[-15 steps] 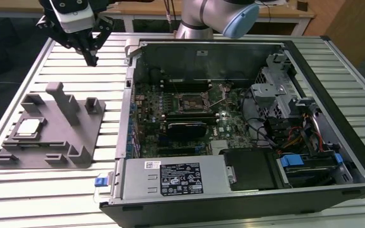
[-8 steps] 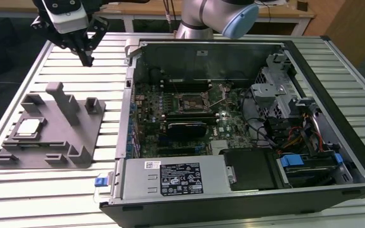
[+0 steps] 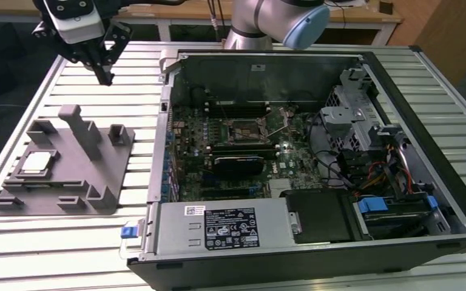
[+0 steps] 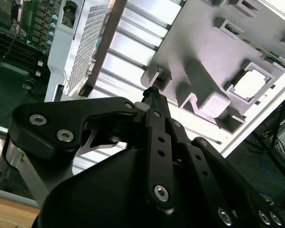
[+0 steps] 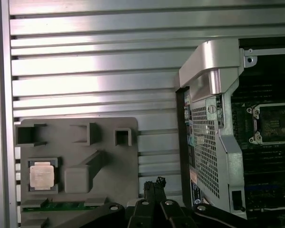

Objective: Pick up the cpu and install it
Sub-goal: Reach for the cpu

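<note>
The cpu, a small silvery square chip, lies flat in a pocket of the gray plastic holder block on the slatted table at the exterior view's left. Both wrist views show the cpu seated in the holder. My gripper hangs above the table behind the holder, well apart from the chip. Its black fingers are pressed together with nothing between them. The silver-framed motherboard socket sits inside the open computer case.
The open computer case covers the middle and the exterior view's right of the slatted aluminium table; its metal side wall stands between holder and socket. A tall gray post rises from the holder. Cables and drive cages crowd the case.
</note>
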You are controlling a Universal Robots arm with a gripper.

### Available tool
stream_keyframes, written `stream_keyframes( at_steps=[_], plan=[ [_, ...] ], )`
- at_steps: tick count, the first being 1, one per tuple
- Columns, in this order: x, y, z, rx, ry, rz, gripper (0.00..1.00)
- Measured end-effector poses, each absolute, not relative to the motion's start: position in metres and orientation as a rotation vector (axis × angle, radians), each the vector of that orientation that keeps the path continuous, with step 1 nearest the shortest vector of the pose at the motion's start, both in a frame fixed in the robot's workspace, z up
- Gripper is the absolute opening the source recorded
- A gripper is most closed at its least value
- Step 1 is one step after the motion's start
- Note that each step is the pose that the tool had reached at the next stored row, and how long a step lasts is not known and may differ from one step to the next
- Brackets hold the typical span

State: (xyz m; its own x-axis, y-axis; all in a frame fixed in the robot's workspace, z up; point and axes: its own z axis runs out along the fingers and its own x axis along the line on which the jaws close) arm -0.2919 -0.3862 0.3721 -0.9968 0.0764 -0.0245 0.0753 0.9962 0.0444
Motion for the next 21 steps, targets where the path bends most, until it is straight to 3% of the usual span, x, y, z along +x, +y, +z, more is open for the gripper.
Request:
stream_keyframes(
  at_steps=[21],
  plan=[
    [-0.317, -0.386, 0.368, 0.118, 3.112, 0.068, 0.11]
  ],
)
